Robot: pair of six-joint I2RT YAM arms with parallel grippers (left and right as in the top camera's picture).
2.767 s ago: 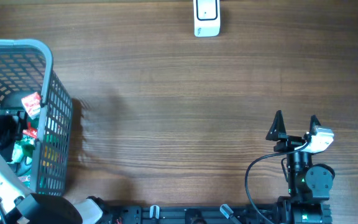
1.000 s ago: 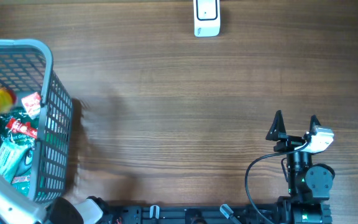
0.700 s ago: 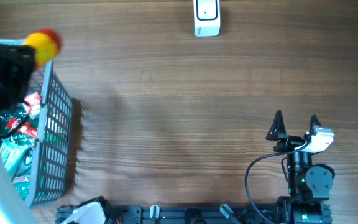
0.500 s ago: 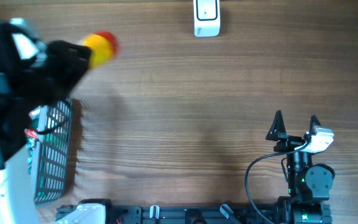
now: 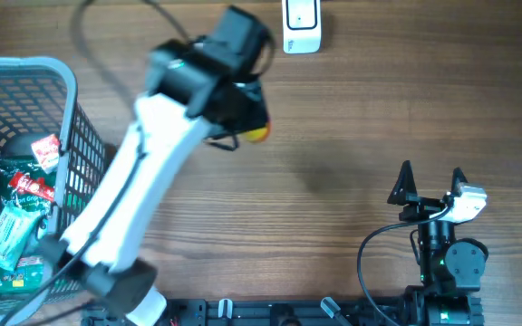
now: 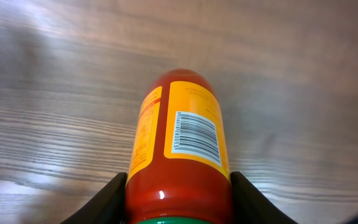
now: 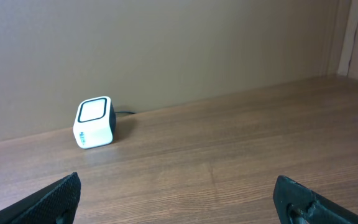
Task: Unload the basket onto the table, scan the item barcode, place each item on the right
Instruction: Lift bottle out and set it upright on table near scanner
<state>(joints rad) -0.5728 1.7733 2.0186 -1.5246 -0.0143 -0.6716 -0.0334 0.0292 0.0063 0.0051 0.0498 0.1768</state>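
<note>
My left gripper (image 6: 178,190) is shut on a red bottle (image 6: 179,106) with a yellow label, held above the table. Its barcode (image 6: 196,134) faces the left wrist camera. From overhead only the bottle's red and yellow end (image 5: 258,133) shows, beneath the left gripper (image 5: 243,109). The white scanner (image 5: 301,25) stands at the table's far edge, a short way up and right of the bottle. In the right wrist view the scanner (image 7: 95,121) sits far off to the left. My right gripper (image 5: 431,179) stands open and empty near the front right, its fingertips (image 7: 59,198) wide apart.
A grey wire basket (image 5: 72,109) stands at the left edge with green and red packets (image 5: 16,217) inside. The left arm (image 5: 143,190) stretches diagonally from the front left across the table. A black cable (image 5: 370,254) loops by the right arm's base.
The left arm lifted the bottle out of the basket and swung it right across the table to a spot near the scanner. The right arm has not moved.
</note>
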